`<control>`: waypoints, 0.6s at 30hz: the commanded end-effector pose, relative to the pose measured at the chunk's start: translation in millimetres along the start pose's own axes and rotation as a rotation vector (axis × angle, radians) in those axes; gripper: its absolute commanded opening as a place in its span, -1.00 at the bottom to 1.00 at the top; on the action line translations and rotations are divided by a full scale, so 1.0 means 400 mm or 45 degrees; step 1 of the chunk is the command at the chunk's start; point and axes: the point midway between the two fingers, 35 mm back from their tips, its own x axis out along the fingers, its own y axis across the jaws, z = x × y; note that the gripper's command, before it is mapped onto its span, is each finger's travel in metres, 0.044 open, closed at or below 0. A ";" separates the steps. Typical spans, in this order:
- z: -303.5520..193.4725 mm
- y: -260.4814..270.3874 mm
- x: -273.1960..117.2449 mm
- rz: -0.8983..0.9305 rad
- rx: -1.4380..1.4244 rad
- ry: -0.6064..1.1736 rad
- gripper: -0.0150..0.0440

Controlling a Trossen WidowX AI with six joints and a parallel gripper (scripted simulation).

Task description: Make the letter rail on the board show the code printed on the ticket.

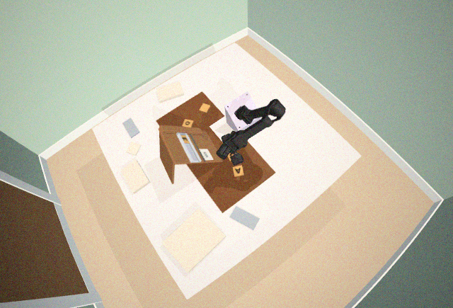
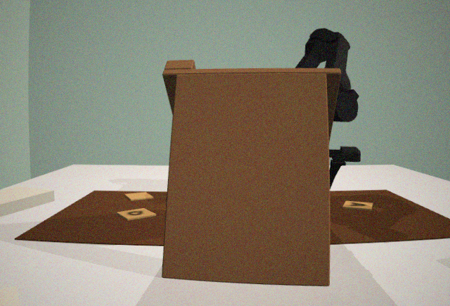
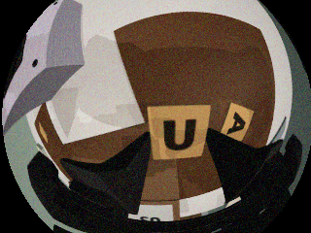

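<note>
My gripper (image 1: pixel 231 157) (image 3: pixel 179 134) is shut on the U tile (image 3: pixel 160 116), held by its sides, letter facing the wrist camera; it looks raised above the mat. The A tile (image 1: pixel 238 170) (image 2: pixel 358 205) (image 3: pixel 237 121) lies beside it on the mat. The O tile (image 1: pixel 187 123) (image 2: pixel 136 213) and a tile with no readable letter (image 1: pixel 204 107) (image 2: pixel 138 195) lie beyond the board (image 1: pixel 170 147) (image 2: pixel 247 171). The rail (image 1: pixel 190 152) holds one tile (image 1: pixel 185 139) near its upper end in the top view; its letter is unclear. The ticket (image 1: pixel 206 154) is too small to read.
The dark brown mat (image 1: pixel 226 198) (image 2: pixel 72 222) (image 3: pixel 194 63) lies under the board. The lilac arm base (image 1: pixel 246 98) (image 3: pixel 63 34) stands beside it. Cream slabs (image 1: pixel 193 238) (image 1: pixel 134 175) (image 1: pixel 169 91) and grey-blue plates (image 1: pixel 244 217) (image 1: pixel 131 127) lie around on the counter.
</note>
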 end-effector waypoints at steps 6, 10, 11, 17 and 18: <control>0.000 -0.002 -0.013 -0.007 -0.006 0.003 -0.49; -0.011 -0.010 -0.014 -0.015 0.066 0.029 -0.49; -0.015 -0.013 -0.017 -0.020 0.088 0.038 -0.49; -0.041 -0.027 -0.027 -0.031 0.278 0.089 -0.49; -0.046 -0.030 -0.029 -0.034 0.317 0.099 -0.49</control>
